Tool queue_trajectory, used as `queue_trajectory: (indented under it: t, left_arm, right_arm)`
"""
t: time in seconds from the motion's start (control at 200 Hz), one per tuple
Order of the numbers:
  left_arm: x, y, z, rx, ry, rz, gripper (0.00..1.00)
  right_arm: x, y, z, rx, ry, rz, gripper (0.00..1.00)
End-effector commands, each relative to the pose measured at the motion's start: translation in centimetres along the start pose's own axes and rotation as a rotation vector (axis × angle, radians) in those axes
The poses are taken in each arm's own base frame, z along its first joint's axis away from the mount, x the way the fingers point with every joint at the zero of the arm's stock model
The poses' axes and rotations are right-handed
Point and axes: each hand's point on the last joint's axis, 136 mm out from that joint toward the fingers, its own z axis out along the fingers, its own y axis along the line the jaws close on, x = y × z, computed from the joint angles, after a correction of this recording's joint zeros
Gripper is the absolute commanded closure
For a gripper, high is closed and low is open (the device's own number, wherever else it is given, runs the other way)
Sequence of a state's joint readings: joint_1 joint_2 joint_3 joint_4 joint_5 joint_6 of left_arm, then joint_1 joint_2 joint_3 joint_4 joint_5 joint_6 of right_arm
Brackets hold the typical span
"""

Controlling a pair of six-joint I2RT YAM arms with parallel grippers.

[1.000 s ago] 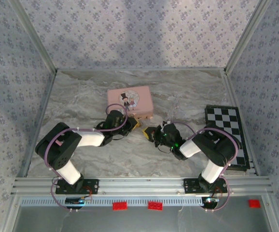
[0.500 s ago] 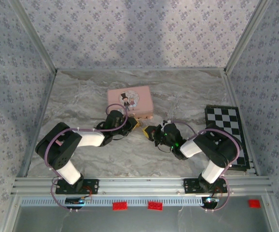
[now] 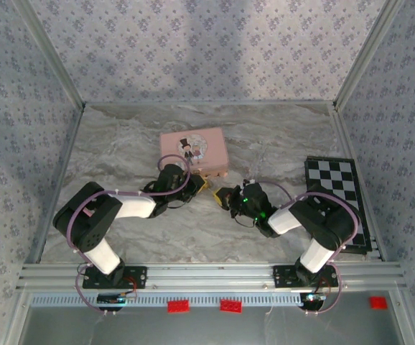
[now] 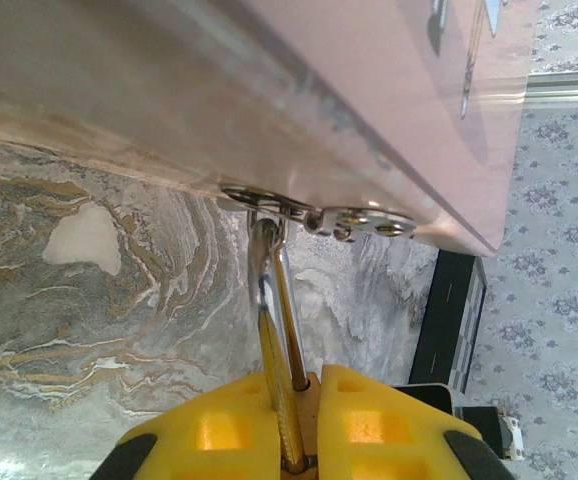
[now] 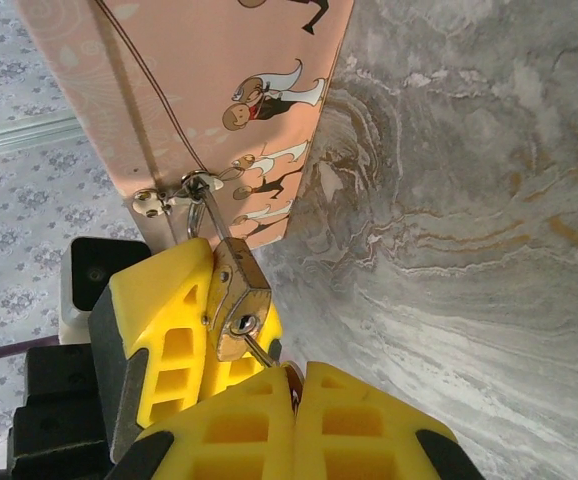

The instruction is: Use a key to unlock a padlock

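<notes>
The small brass padlock (image 5: 235,296) hangs by its silvery shackle (image 4: 272,290) from the hasp of the pink tin (image 3: 193,149). My left gripper (image 4: 306,385) is shut on the padlock body (image 4: 287,425), which is seen edge-on between the yellow fingers (image 5: 164,330). My right gripper (image 5: 294,375) is shut on the key (image 5: 260,352). The key's blade sits in the keyhole on the padlock's bottom face. From above, the left gripper (image 3: 199,185) and right gripper (image 3: 225,197) meet tip to tip just in front of the tin.
The pink tin (image 5: 219,90) with its cartoon couple lies at the table's middle. A black-and-white chessboard (image 3: 337,201) lies at the right, beside the right arm. The marble tabletop (image 3: 121,144) is bounded by patterned walls on three sides.
</notes>
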State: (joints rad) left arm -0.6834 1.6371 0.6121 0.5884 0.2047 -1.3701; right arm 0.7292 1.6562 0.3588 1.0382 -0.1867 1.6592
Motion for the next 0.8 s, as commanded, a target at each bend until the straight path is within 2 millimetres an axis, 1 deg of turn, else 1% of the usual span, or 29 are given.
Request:
queue_trajectory:
  t: [0.0,0.19,0.345,0.56,0.795]
  left_arm:
    - [2.17,-0.84,0.10,0.038,0.090,-0.007,1.00]
    - [2.47,-1.23,0.28,0.050,0.105,-0.005,1.00]
    - [2.42,-1.28,0.13,0.050,0.101,-0.001,1.00]
    - [2.49,-1.16,0.08,0.047,0.103,-0.006,1.00]
    - [2.54,-1.31,0.05,0.050,0.103,-0.002,1.00]
  right_arm:
    - [-0.24,0.51,-0.11,-0.005,-0.020,-0.018,1.00]
    - [-0.15,1.17,0.04,-0.028,-0.015,-0.022,1.00]
    - [-0.26,0.77,-0.03,-0.018,-0.022,-0.019,1.00]
    - [-0.18,1.13,0.27,-0.028,-0.013,-0.023,1.00]
    - [-0.18,0.81,0.39,-0.022,-0.013,-0.019,1.00]
